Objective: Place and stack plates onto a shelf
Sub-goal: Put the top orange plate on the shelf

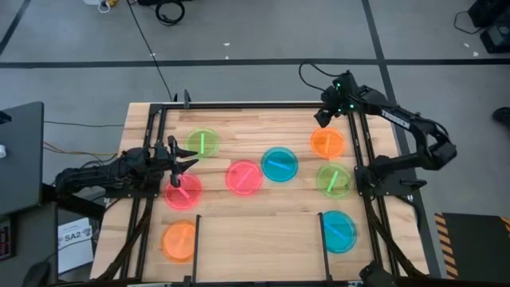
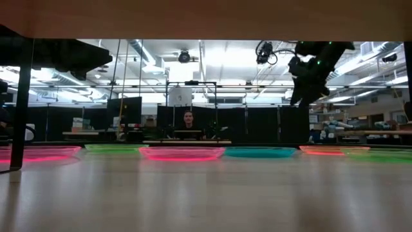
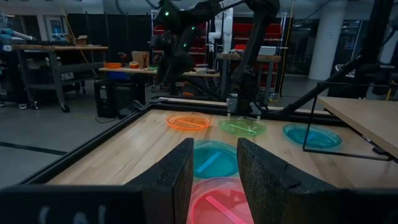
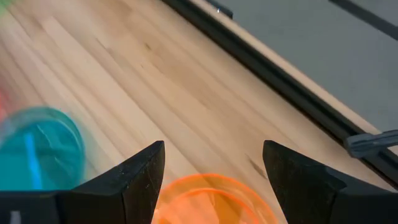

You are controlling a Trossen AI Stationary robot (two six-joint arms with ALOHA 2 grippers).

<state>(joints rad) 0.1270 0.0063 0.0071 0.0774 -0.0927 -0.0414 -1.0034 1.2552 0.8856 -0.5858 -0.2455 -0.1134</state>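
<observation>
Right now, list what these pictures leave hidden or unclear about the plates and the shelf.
- High view: the pink plate on the left is partly covered by the left gripper.
- Low view: the plates show edge-on only, so their stripes are hidden.
- Right wrist view: the orange plate is cut off by the edge and the right gripper; the cyan plate is blurred.
- High view: the shelf hides the table beneath it.

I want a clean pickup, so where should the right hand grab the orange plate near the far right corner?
Take the orange plate by its rim, coming down from above. It lies flat on the table with nothing touching it, so only the thin edge offers a hold. The right hand, open, hangs just beyond its far edge.
</observation>
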